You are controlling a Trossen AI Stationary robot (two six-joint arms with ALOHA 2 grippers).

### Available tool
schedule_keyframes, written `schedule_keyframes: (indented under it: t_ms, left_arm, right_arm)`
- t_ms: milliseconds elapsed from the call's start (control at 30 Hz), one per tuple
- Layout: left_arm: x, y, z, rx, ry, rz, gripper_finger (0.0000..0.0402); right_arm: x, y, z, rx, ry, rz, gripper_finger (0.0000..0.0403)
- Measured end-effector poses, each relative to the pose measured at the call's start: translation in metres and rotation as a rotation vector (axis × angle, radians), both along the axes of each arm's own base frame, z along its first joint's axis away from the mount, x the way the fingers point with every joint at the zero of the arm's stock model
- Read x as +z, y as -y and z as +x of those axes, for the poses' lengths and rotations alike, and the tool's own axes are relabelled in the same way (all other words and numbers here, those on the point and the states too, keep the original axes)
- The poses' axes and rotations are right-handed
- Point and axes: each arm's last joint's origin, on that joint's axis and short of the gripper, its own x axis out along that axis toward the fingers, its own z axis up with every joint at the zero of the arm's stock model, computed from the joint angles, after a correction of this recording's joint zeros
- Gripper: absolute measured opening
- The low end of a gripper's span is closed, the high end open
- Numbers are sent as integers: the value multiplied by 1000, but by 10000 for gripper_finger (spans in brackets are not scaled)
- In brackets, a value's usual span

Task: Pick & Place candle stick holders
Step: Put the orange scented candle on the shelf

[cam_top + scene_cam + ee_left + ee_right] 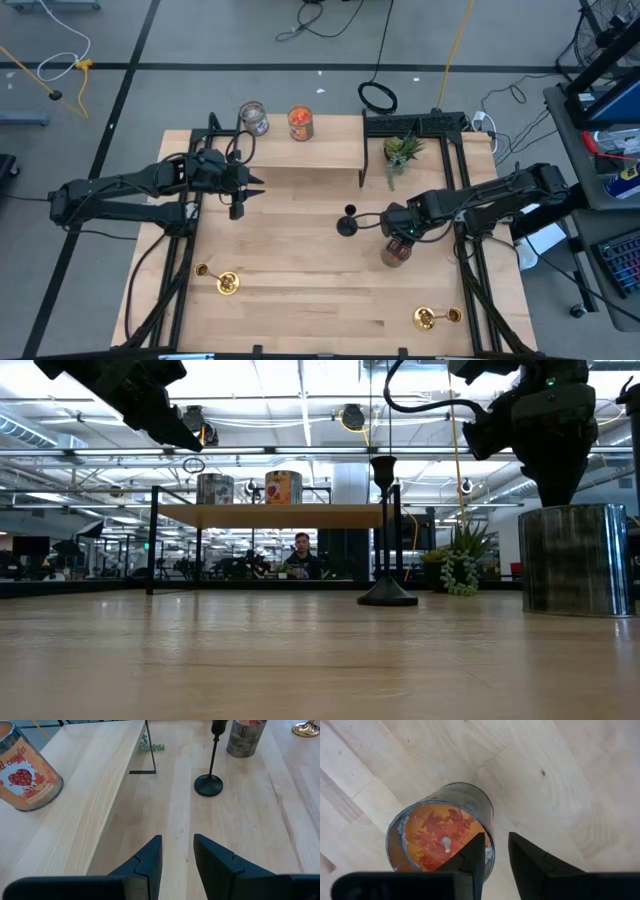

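A black candle stick holder (348, 222) stands upright on its round base mid-table; it also shows in the low view (386, 592) and the left wrist view (209, 784). Two gold holders stand near the front edge, one left (228, 284) and one right (425, 318). My left gripper (255, 187) hovers left of centre, slightly open and empty (178, 855), pointing toward the black holder. My right gripper (398, 238) points down over a glass jar (440, 837) just right of the black holder. Its fingers are a little apart, one over the jar's inside and one outside the rim. My right gripper stands from above over the jar's rim (492, 832), one finger (476, 855) on the inner side and one on the outer. Whether the fingers touch the rim I cannot tell. The jar stands upright on the table (575, 560).
A raised wooden shelf (300, 152) on a black frame spans the far side, with two candle jars (254, 118) (300, 122) on it. A small green plant (400, 150) stands at its right end. Bare wood lies between the gold holders.
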Motion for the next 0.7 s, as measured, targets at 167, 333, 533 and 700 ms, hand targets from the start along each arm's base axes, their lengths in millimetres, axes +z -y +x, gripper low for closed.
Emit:
schedule_keyframes:
  t_ms: [167, 333, 533, 700]
  left_arm:
    - [0, 0, 0, 0, 0, 0, 118]
    - [0, 0, 0, 0, 1, 0, 118]
    - [0, 0, 0, 1, 4, 0, 118]
    - [0, 0, 0, 1, 2, -1, 118]
  right_arm:
    - [-15, 0, -7, -16, -45, 18, 82]
    - [-20, 2, -6, 21, -22, -12, 81]
    - [-18, 6, -6, 2, -13, -8, 55]
    - [-18, 9, -6, 0, -17, 24, 10]
